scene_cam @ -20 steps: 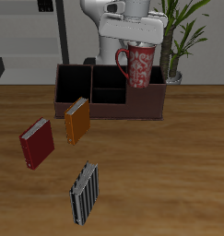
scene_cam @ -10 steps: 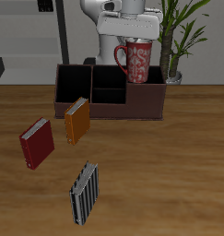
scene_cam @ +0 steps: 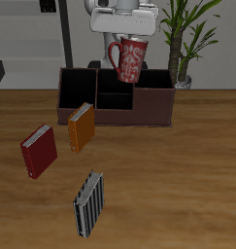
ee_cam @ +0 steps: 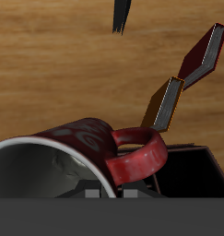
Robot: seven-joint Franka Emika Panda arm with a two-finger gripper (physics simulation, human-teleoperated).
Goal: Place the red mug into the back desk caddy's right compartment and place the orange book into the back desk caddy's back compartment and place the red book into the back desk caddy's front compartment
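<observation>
Nearest the counter's (scene_cam: 178,185) front edge stands a grey-and-black striped book (scene_cam: 87,203), upright on its edge and alone. Farther back, the red book (scene_cam: 38,151) also stands on the counter, and the orange book (scene_cam: 81,127) stands just beyond it, near the caddy's front wall but apart from it. The two books sit near each other without touching. In the wrist view they show as the orange book (ee_cam: 163,103) and the red book (ee_cam: 202,55) on the wood, with the striped book's (ee_cam: 121,14) dark edge beyond them.

Behind the books lies the caddy (scene_cam: 115,97), long and dark maroon-brown, open at the top. Its lower-walled end section is by the orange book; its taller-walled right compartment (scene_cam: 153,82) is at the other end. All its sections look empty.

Above the caddy's middle, clear of its walls, hangs the mug (scene_cam: 128,60), red with a pale speckled pattern, tilted a little, its handle turned toward the lower end. The end effector (scene_cam: 125,35) is clamped on the mug's rim from above. In the wrist view the mug (ee_cam: 76,159) shows its white inside and its handle, with the caddy's dark edge (ee_cam: 192,171) below it.

Behind the caddy stand the robot's white base and a potted plant (scene_cam: 183,39).
</observation>
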